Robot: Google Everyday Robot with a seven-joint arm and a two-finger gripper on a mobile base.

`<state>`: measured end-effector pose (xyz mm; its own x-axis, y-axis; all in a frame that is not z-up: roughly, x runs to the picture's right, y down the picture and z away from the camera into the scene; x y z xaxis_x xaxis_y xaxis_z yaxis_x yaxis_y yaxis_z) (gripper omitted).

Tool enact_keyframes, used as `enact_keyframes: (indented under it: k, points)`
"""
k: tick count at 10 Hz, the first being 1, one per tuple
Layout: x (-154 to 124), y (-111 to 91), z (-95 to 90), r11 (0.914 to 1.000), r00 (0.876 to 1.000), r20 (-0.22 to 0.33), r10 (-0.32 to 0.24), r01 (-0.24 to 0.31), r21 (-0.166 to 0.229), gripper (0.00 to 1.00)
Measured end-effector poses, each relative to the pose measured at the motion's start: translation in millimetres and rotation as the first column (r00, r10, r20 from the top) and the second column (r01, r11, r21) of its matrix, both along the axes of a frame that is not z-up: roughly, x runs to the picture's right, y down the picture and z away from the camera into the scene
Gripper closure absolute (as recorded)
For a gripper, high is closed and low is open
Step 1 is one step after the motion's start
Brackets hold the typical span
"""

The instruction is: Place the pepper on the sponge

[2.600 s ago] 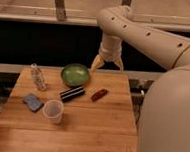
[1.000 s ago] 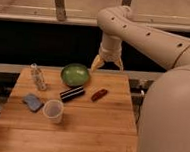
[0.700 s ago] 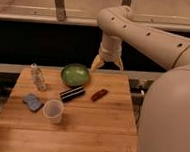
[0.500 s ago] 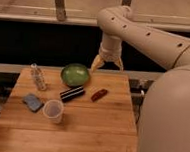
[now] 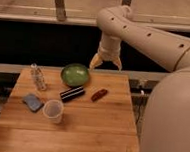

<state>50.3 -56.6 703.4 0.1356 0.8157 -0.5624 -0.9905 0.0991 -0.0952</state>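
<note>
Gripper (image 5: 105, 65) spread wide and empty, hanging over the far edge of the table (image 5: 83, 134). Straight below and toward the camera from it, the pepper (image 5: 99, 94), flat on the wood, long axis slanting near-left to far-right. Well off to the left and nearer still, the sponge (image 5: 33, 102), nothing on top, left of a black bar (image 5: 72, 94) and a cup (image 5: 53, 110).
</note>
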Motion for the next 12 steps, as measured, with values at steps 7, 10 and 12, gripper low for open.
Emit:
enact_keyframes:
  k: [7,10,12]
  points:
    - [-28,52,67.9,0.999,0.996,-0.089,0.031,-0.034,-0.028,0.2]
    - [-10,73,105.8,0.9948,0.988,-0.146,0.059,-0.07,-0.073,0.2]
    - [-7,77,112.3,0.9933,0.987,-0.144,0.071,-0.083,-0.081,0.2]
